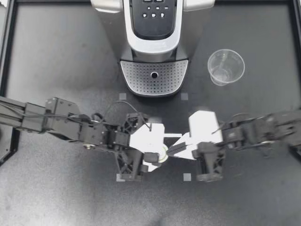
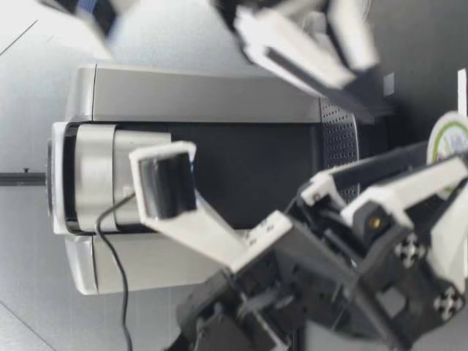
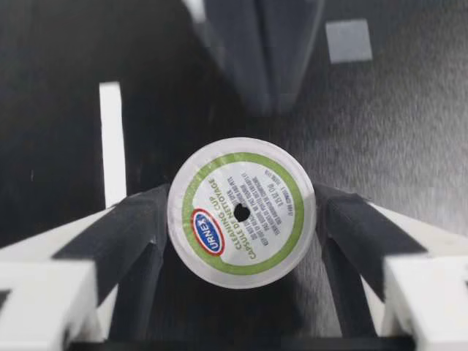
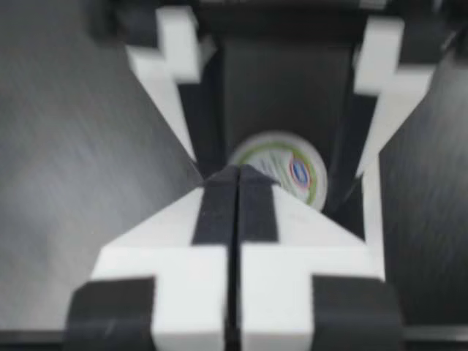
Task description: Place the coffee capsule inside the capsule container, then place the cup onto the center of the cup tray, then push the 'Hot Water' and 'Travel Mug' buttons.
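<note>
The coffee capsule lies on the table in front of the machine. Its white lid with a green ring faces the left wrist camera. My left gripper is shut on the capsule, with dark pads pressing its rim from both sides. My right gripper is shut and empty, its tip just short of the capsule, pointing at it from the other side. The clear plastic cup stands upright to the right of the coffee machine. The perforated cup tray is bare.
The machine's button panel sits at the table's far edge. Small grey square markers dot the dark mat around both grippers. In the low view the machine fills the background behind both arms.
</note>
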Tool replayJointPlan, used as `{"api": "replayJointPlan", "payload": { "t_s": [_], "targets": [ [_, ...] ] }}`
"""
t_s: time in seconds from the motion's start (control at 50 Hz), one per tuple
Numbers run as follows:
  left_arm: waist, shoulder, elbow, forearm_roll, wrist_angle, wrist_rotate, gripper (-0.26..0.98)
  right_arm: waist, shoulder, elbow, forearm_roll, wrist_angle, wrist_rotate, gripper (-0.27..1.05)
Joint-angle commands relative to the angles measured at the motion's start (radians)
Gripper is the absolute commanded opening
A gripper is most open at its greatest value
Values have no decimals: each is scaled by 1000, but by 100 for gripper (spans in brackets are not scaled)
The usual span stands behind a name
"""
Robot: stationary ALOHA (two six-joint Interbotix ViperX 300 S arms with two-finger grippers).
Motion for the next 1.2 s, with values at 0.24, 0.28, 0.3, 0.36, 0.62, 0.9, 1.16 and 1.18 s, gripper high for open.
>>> {"api": "replayJointPlan", "payload": {
  "t_s": [0.24,0.28,0.3,0.36,0.62,0.9,1.16,1.18],
  "targets": [
    [-5,-163,80,-3,-20,-9,54,-150,-166,117,104,-396,48,3],
    [-6,-176,89,-3,-25,-9,54,-181,-170,114,114,-419,52,3],
    [-6,-184,94,-3,-28,-9,54,-192,-170,112,115,-423,52,3],
    [-11,-202,106,-5,-37,-11,54,-222,-167,103,117,-426,52,3],
    [-12,-235,135,-8,-69,-15,54,-298,-144,44,117,-426,48,3],
    [-12,-235,135,-8,-71,-14,54,-322,-132,-2,117,-433,46,3],
    [-12,-235,133,-8,-71,-14,54,-350,-130,-37,117,-446,44,3],
    [-12,-235,132,-6,-71,-14,54,-350,-130,-40,118,-449,44,3]
  ]
}}
